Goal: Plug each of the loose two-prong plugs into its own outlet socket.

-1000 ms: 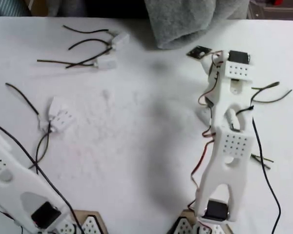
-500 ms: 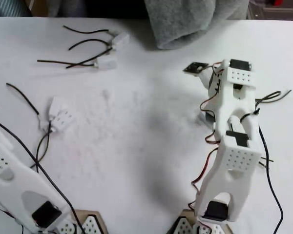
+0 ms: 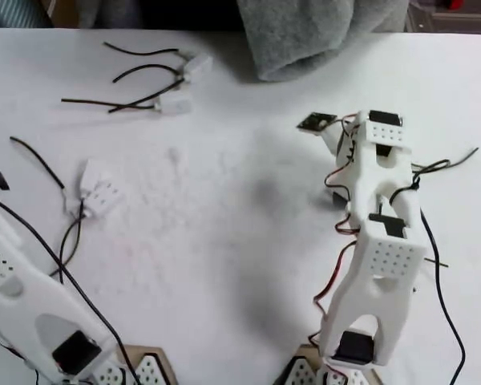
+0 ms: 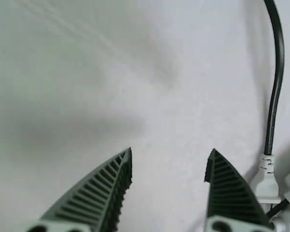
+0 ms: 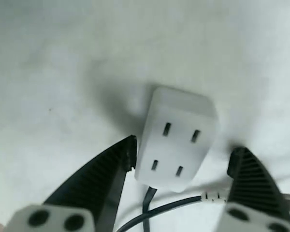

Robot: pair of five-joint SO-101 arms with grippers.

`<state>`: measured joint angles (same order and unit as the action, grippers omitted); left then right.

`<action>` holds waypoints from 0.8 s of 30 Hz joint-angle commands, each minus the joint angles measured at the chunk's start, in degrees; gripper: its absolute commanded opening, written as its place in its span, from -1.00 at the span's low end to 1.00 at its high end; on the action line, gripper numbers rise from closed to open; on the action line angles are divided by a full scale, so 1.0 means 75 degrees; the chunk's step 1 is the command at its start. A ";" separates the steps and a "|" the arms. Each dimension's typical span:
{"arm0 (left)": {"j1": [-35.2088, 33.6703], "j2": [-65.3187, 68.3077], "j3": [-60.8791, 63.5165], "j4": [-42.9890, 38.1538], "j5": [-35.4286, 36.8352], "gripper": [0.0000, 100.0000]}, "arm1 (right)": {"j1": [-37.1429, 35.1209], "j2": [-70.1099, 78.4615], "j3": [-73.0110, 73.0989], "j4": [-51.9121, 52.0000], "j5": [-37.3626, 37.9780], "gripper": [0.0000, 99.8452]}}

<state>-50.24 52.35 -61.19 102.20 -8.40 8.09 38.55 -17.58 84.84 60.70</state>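
No plug looks pushed in yet, so I think all the work is left to do. On the left, the left gripper (image 4: 169,157) is partly open and holds nothing. What looks like a plug (image 4: 267,181) on a black cord (image 4: 276,72) lies just beside it. On the right, the right gripper (image 5: 183,150) is open too, low over a socket (image 5: 179,135). The socket sits inside its open grip, slots empty.
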 commanded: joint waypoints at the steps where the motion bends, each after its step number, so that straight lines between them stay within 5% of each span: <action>1: 0.0064 -0.0486 -0.0035 0.0000 -0.0035 -0.50 | -0.0135 0.0029 -0.0352 -0.0111 -0.0152 -0.62; 13: 0.0053 -0.0486 0.0035 0.0000 -0.0035 -0.50 | -0.1108 -0.0182 -0.3083 0.1858 -0.4970 -0.70; 24: 0.0076 -0.0475 0.0047 0.0012 -0.0035 -0.50 | -0.3979 -0.0580 -0.3095 0.1823 -0.9870 -0.70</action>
<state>-50.33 52.35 -60.66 102.20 -8.40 -12.22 38.55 -38.24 98.02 -1.27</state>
